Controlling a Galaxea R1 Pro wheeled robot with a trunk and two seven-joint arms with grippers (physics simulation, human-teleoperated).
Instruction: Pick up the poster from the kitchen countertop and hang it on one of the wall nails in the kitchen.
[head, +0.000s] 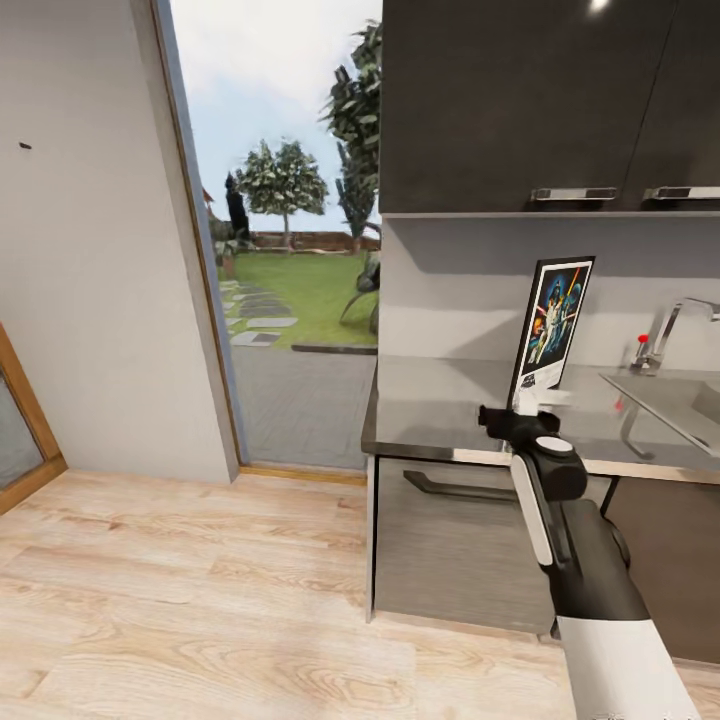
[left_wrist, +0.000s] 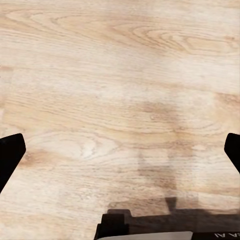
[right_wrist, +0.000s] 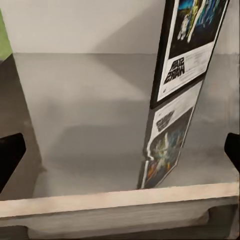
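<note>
Glossy dark-grey metal worktop (head: 440, 420) is carrying the black-framed portrait Star Wars poster (head: 553, 322), standing upright, long axis vertical, just ahead of the nearer right tool (head: 520, 412), whose fingers are spreading apart, gripping nothing. Left tool (left_wrist: 120, 150) is hanging open over wooden floor (left_wrist: 100, 75).

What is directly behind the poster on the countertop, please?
Behind the upright poster is plain grey wall, beneath dark cupboards. The strip of wall it covers cannot be seen. It stands on the countertop.
</note>
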